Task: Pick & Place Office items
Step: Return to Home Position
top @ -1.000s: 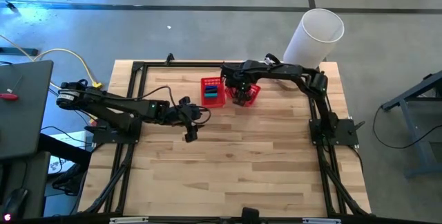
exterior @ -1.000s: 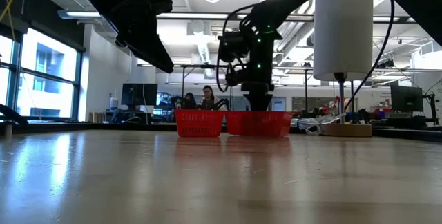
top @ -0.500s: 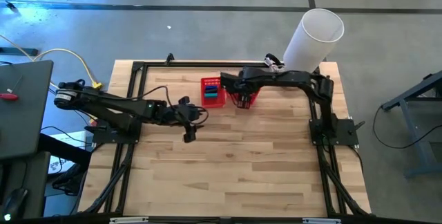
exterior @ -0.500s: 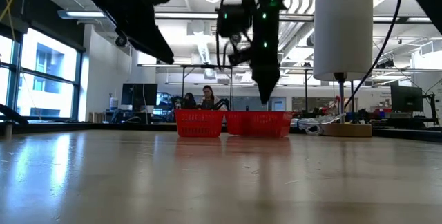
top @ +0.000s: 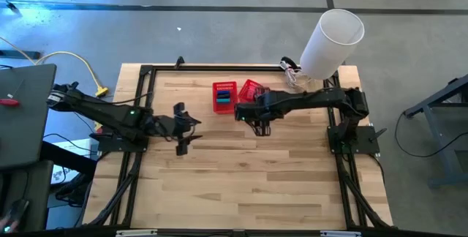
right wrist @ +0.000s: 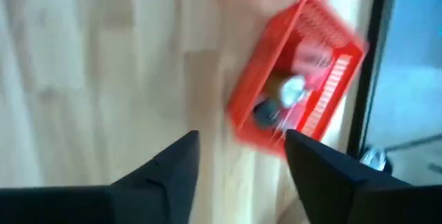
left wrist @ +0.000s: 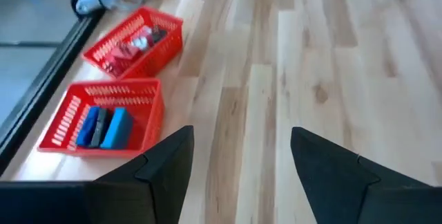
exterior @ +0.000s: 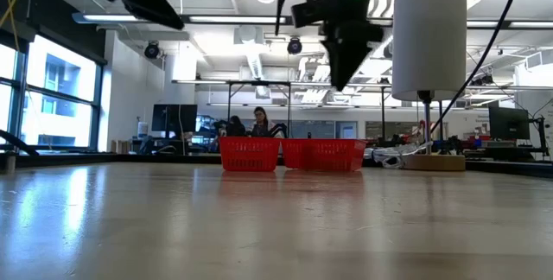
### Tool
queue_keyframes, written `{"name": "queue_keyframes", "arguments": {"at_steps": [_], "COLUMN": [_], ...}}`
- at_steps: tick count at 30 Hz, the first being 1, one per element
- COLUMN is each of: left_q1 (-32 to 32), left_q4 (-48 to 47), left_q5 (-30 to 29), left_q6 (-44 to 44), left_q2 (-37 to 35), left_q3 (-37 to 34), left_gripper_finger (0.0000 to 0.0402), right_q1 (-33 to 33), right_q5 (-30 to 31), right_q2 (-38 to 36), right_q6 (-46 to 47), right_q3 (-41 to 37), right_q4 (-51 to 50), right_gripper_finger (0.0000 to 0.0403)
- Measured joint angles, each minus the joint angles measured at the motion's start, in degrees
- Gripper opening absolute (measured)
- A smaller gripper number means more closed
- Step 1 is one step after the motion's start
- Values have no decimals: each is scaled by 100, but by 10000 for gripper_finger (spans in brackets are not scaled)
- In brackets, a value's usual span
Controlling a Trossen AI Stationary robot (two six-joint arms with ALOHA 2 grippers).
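Two red mesh baskets stand side by side near the table's far edge. The left basket holds two blue office items and a dark one. The right basket sits askew and holds red and whitish items, blurred in the right wrist view. My right gripper hangs open above the bare wood just near of the baskets, with nothing between its fingers. My left gripper is open and empty too, left of the baskets and raised.
A big white cylinder stands at the far right corner, with cables beside it. Black frame rails run along the table's edges. Bare wood fills the middle and near part. People sit in the room beyond.
My right gripper has risen out of the right basket and swung toward the table's near edge, rolling as it went. My left gripper has drawn back toward the table's left edge and gone up.
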Motion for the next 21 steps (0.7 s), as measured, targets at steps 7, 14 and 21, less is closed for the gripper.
{"name": "queue_keyframes", "arguments": {"at_steps": [7,14,21], "left_q1": [13,326,652], "left_q4": [-135,-138,455], "left_q5": [4,26,54], "left_q6": [66,7,-4], "left_q2": [-836,-1620,-2448], "left_q3": [-82,-619,-1549], "left_gripper_finger": [168,62,11], "right_q1": [284,367,496], "right_q5": [-990,-2011,-1999], "right_q2": [-171,-1578,-3845], "right_q6": [536,364,824], "right_q3": [-28,-1100,-3039], "right_q4": [-1191,-175,1367], "right_gripper_finger": [54,3,2]}}
